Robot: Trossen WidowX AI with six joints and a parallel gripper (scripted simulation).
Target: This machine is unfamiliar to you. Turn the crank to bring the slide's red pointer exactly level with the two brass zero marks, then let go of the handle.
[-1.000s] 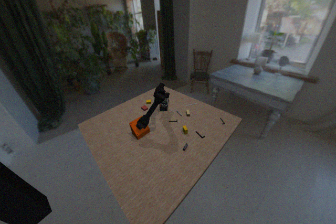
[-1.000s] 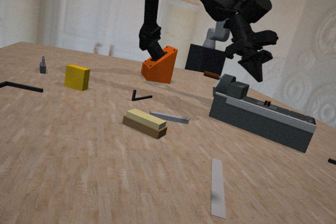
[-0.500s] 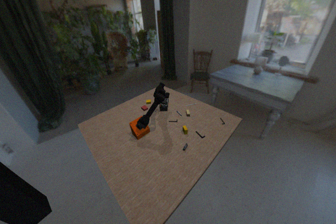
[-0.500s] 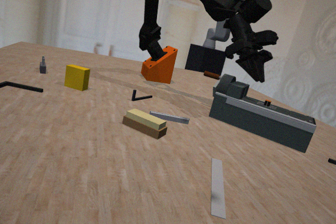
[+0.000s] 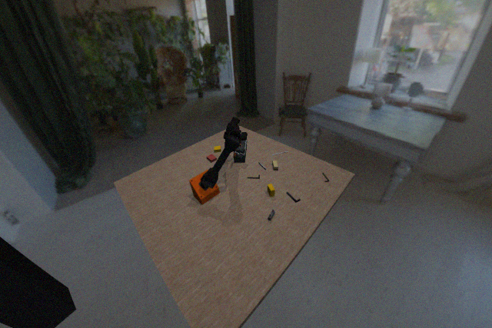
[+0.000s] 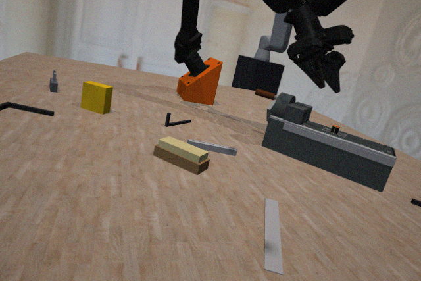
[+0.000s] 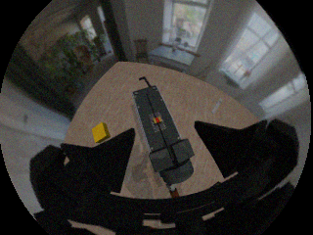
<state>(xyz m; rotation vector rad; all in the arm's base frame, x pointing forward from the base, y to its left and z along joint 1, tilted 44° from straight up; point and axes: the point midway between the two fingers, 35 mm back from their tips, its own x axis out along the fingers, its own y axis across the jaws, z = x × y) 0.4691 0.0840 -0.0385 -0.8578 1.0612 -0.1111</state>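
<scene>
The gripper (image 6: pixel 329 90) (image 7: pixel 164 127) is released, its fingers spread wide with nothing between them. It hangs above the machine (image 6: pixel 326 152) (image 7: pixel 160 123) (image 5: pixel 237 157), pointing down and apart from it. The machine is a long dark grey box on the table (image 5: pixel 222 249) (image 6: pixel 135 203) (image 7: pixel 98 110), with a rounded housing (image 6: pixel 285 102) (image 7: pixel 177 173) at one end. The crank's brown handle (image 6: pixel 265 93) (image 7: pixel 174 194) sticks out beyond that housing, and the gripper does not touch it. The pointer (image 6: pixel 335 128) (image 7: pixel 156 119) sits partway along the machine's top, between its ends; in the wrist view it shows red beside yellow, too small to tell whether it is exactly level with the zero marks. The arm stands on an orange base (image 5: pixel 203 193) (image 6: pixel 203 87). Away from the machine, a yellow block (image 5: pixel 270 190) (image 6: pixel 96 97) stands on the table, and a cream-and-brown block (image 5: pixel 274 165) (image 6: pixel 181 155) lies near a thin grey bar (image 5: pixel 262 165) (image 6: pixel 212 147). A pale flat strip (image 5: pixel 280 153) (image 6: pixel 273 237) (image 7: pixel 216 106) lies apart from them. A red block (image 5: pixel 211 157) lies near another yellow piece (image 5: pixel 217 148).
</scene>
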